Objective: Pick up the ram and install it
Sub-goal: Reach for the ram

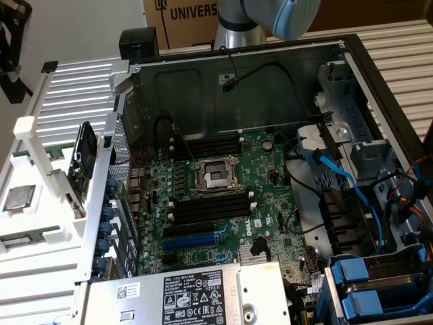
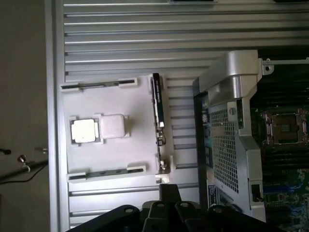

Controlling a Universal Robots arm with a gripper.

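Two rams stand on edge in the white holder (image 2: pixel 111 154), long axes running across in front of my closed, empty hand (image 2: pixel 169 192).

A white fixture (image 2: pixel 140 150) is seen on the ribbed metal worktop (image 2: pixel 145 38), w/ a square silver CPU chip (image 2: pixel 84 131) seated near its middle and a black expansion card stood on edge along the side nearest the open PC case (image 2: pixel 231 96). The gripper (image 2: pixel 169 193) is held w/ jaws shut, just past one end of the card; inside the case a CPU socket (image 2: pixel 285 127) is seen on the mobo (image 2: pixel 299 188).
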